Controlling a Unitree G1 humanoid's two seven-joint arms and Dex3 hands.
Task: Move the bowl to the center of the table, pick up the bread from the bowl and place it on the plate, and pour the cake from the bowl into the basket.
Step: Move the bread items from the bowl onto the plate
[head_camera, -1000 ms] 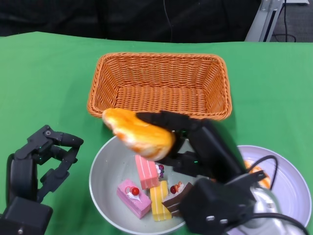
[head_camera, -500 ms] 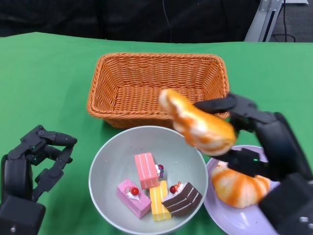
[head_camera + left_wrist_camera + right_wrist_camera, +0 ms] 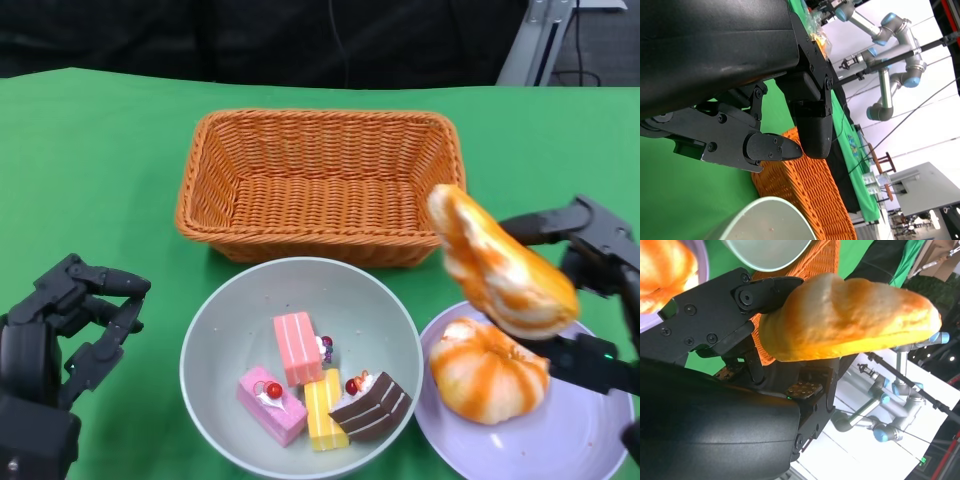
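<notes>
Bowl [image 3: 215,400]: centred, cakes [image 3: 322,392] unpoured. Right robot hand [image 3: 585,300] holds bread [image 3: 500,268] over plate [image 3: 580,440]; left robot hand [image 3: 70,325] empty, fingers closed.

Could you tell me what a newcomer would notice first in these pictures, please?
Probably the long golden bread held in the air by the right hand, above the purple plate where a round orange loaf already lies. Next, the grey bowl of small coloured cake pieces at the table's near middle, with the empty wicker basket behind it.
</notes>
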